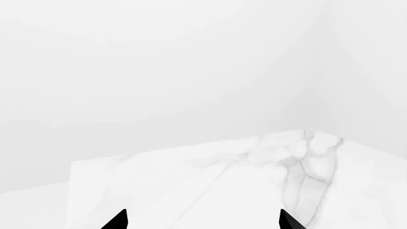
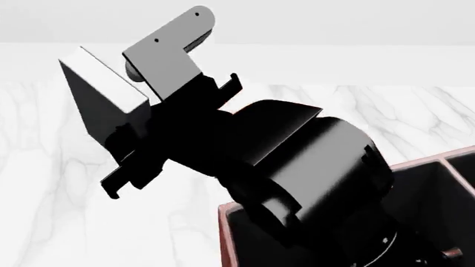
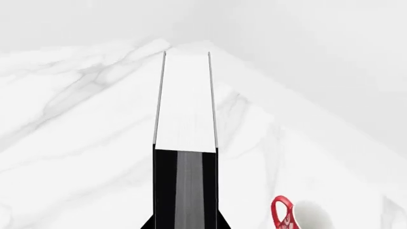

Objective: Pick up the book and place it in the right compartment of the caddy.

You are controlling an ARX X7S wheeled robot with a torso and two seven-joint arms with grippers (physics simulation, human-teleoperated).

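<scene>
My right gripper (image 3: 184, 224) is shut on the black book (image 3: 184, 109), with a jaw on each cover; its white page edges face the camera. In the head view the book (image 2: 104, 97) is held tilted in the air at upper left by the right gripper (image 2: 137, 130), above the table and left of the caddy. The reddish-brown caddy (image 2: 224, 233) with a pale rim and black inside shows at lower right, largely hidden by my right arm. My left gripper (image 1: 203, 222) is open and empty over the marble table; it is out of the head view.
A white marble table (image 2: 44, 183) lies under everything; its far edges and a corner (image 1: 318, 136) meet plain white walls. A red-and-white mug (image 3: 299, 217) stands on the table below the held book. A caddy divider (image 2: 453, 167) shows at far right.
</scene>
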